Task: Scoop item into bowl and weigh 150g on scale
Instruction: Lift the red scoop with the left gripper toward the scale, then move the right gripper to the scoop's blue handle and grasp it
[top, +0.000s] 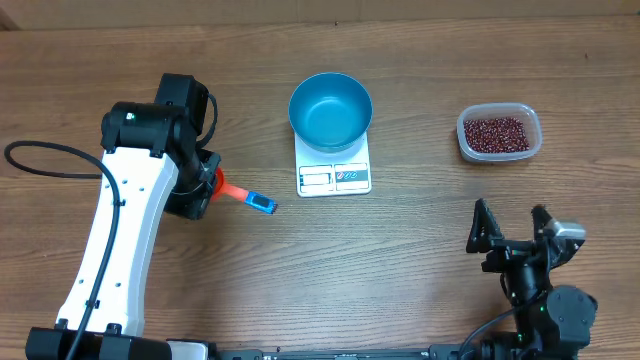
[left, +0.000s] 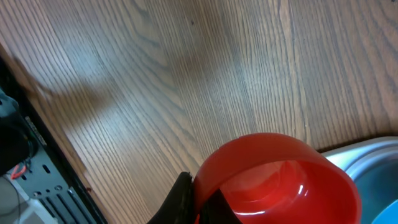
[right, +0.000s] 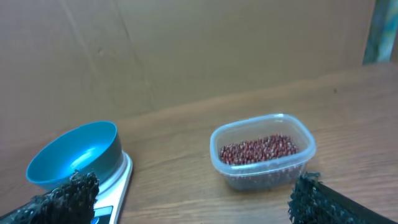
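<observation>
Overhead: left gripper (top: 205, 187) clamped on a red plastic scoop (top: 232, 190), right gripper (top: 512, 225) wide open. Round blue bowl (top: 330, 110) sits on flat white scale (top: 334, 178).

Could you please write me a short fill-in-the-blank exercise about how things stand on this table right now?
1. The blue bowl stands on the white ____.
2. The beans lie in a clear plastic ____.
3. The left claw is shut on a red ____.
4. The right claw stands ____ and holds nothing.

Missing words: scale; tub; scoop; open.
</observation>
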